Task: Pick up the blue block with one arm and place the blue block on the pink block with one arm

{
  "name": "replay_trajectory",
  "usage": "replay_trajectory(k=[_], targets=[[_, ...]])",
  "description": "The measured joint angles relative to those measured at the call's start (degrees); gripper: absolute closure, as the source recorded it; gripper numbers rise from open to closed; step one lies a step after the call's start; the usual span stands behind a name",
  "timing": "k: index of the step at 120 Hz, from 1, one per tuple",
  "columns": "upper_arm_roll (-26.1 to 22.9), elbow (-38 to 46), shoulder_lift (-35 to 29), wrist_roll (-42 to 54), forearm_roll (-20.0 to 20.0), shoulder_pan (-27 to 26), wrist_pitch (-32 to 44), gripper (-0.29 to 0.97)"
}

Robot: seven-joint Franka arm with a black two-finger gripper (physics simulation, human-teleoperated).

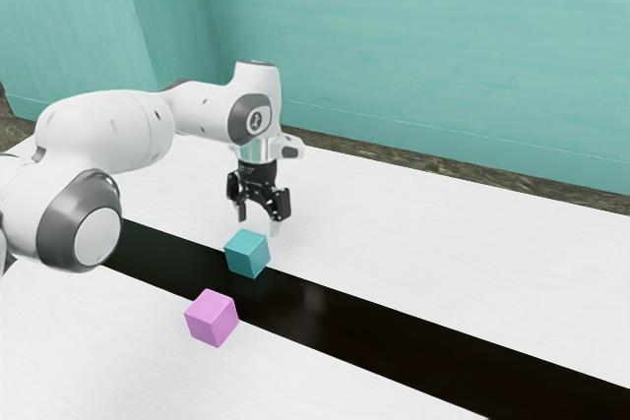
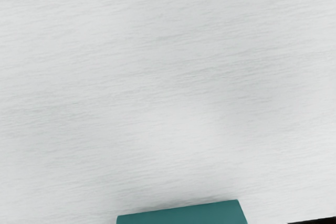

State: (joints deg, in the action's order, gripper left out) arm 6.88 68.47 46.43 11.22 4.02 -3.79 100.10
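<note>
White table [image 1: 472, 243] carries a black stripe [image 1: 394, 341] across it. The white arm [image 1: 108, 140] reaches in from the exterior view's left, and its gripper [image 1: 258, 221] hangs just above the blue block [image 1: 246, 253], fingers apart and touching nothing. The block sits on the stripe's far edge. The pink block [image 1: 212, 318] lies nearer, slightly toward the exterior view's left, apart from it.
</note>
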Motion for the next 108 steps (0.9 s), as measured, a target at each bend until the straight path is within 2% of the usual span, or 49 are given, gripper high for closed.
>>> replay_trajectory(k=[33,108], targets=[[-0.3,3.5,-2.0,0.1,1.2,-0.2,-0.3,0.00],[-0.2,9.5,-2.6,0.2,0.7,-0.3,-0.1,0.00]])
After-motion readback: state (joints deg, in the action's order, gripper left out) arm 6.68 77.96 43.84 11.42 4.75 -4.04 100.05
